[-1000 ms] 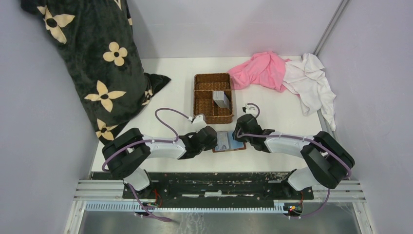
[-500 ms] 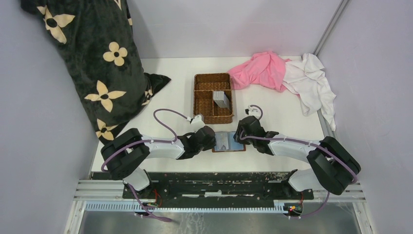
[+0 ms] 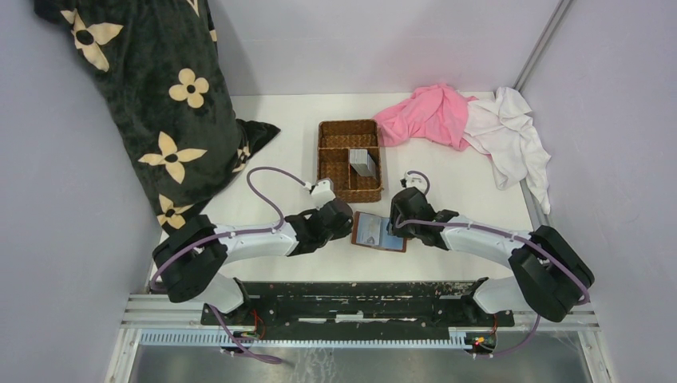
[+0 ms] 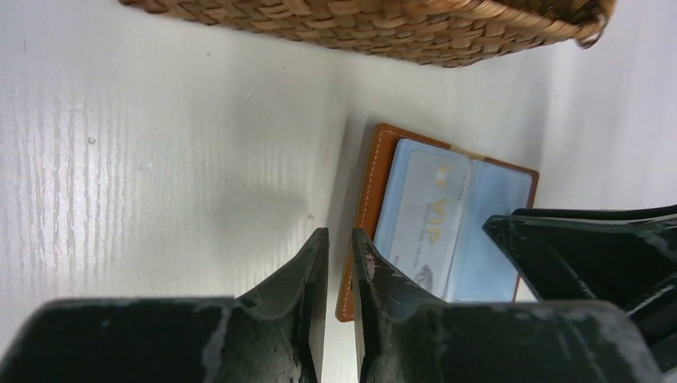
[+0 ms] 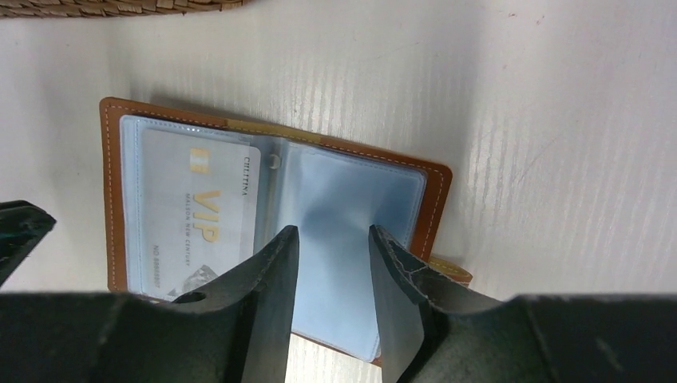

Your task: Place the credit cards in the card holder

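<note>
The brown leather card holder (image 3: 380,232) lies open on the white table between my two grippers. A pale silver card marked VIP (image 5: 199,211) sits in its left clear sleeve; it also shows in the left wrist view (image 4: 427,215). More grey cards (image 3: 363,163) stand upright in a wicker basket compartment. My left gripper (image 3: 345,224) is shut and empty, its fingertips (image 4: 338,235) right at the holder's left edge (image 4: 366,207). My right gripper (image 3: 397,225) is open, its fingers (image 5: 333,233) standing over the empty right sleeve (image 5: 351,215) of the holder.
The brown wicker basket (image 3: 327,161) stands just behind the holder. A pink cloth (image 3: 427,116) and a white cloth (image 3: 511,132) lie at the back right. A black flowered blanket (image 3: 160,104) hangs at the back left.
The card holder has turned slightly clockwise. My left gripper has lifted a little near its left edge, and my right gripper has shifted a little over its right half.
</note>
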Robot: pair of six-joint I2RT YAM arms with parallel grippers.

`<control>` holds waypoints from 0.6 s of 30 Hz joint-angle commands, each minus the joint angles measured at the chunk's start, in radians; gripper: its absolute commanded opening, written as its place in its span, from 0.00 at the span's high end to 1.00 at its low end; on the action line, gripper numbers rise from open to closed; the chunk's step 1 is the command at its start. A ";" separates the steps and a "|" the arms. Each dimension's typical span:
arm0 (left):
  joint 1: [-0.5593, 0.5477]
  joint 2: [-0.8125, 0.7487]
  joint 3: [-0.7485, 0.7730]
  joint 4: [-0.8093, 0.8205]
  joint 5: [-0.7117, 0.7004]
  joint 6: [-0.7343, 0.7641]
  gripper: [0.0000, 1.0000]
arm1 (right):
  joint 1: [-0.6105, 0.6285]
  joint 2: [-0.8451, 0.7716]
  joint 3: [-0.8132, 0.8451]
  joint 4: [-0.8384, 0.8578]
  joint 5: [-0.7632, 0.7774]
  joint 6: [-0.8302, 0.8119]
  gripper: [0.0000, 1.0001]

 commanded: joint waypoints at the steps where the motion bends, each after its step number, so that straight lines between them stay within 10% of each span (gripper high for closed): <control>1: 0.005 -0.042 0.048 -0.024 -0.047 0.058 0.76 | -0.004 -0.018 0.034 -0.049 -0.022 -0.028 0.55; 18: 0.005 -0.070 0.056 -0.038 -0.062 0.064 0.76 | -0.005 -0.073 0.129 -0.044 -0.089 -0.094 0.51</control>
